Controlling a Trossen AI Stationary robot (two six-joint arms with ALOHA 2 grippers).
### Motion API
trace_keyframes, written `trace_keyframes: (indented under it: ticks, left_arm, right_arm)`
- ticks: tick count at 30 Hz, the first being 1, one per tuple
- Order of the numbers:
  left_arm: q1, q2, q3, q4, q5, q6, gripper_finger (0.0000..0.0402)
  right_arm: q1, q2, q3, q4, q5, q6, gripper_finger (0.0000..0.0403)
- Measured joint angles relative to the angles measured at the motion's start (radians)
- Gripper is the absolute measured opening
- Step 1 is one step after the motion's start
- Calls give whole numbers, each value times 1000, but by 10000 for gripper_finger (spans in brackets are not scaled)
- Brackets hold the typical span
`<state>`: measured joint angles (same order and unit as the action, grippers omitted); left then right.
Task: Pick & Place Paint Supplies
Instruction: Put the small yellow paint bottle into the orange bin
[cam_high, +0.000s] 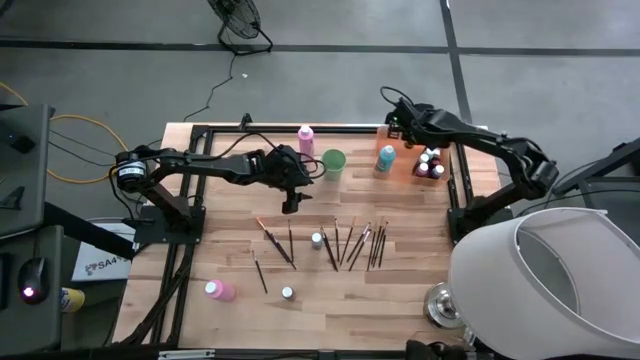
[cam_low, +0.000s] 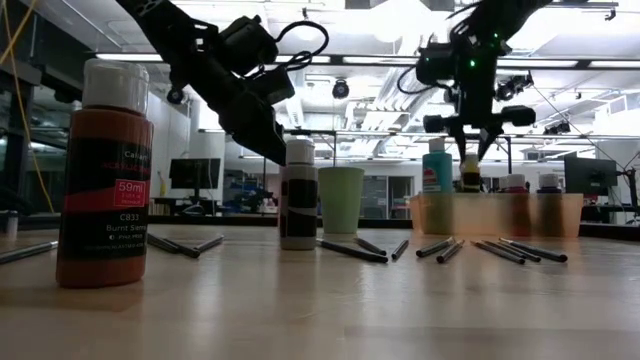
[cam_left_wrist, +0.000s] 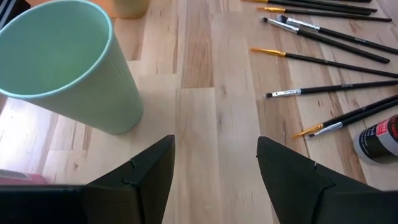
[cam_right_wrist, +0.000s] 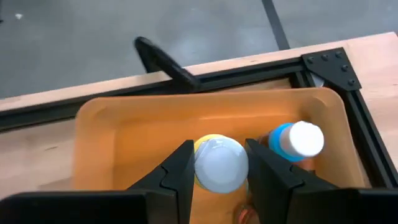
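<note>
Burnt-sienna paint bottle sits closest to me, upright on the wooden table. Over at the far corner, the right gripper is pinching a pale-capped yellow bottle right above the orange tray, with a blue bottle just beside it. The left gripper hangs with fingers spread over bare wood near the green cup. Brushes are scattered mid-table, and one pink bottle lies on its side near the front.
</note>
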<state>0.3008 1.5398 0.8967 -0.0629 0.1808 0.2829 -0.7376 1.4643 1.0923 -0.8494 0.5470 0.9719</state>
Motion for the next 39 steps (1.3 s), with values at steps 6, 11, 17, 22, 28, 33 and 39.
trace_keyframes:
  ticks: [6,11,17,22,28,33,39]
  left_arm:
    - [0,0,0,0,1,-3,221]
    - [0,0,0,0,1,-4,221]
    - [0,0,0,0,1,-6,221]
    - [0,0,0,0,1,-12,221]
    - [0,0,0,0,1,-26,221]
    - [0,0,0,0,1,-26,221]
    - [0,0,0,0,1,-27,221]
  right_arm:
    - [-64,0,-35,54,-21,-15,113]
    - [-112,0,-48,82,-31,-33,113]
    - [-149,0,-48,95,-30,-27,113]
    - [-156,30,-46,91,-43,-27,113]
    - [-155,80,-46,88,-74,11,113]
    - [-156,82,-46,39,-34,73,113]
    - [-169,82,-46,-35,-26,86,113]
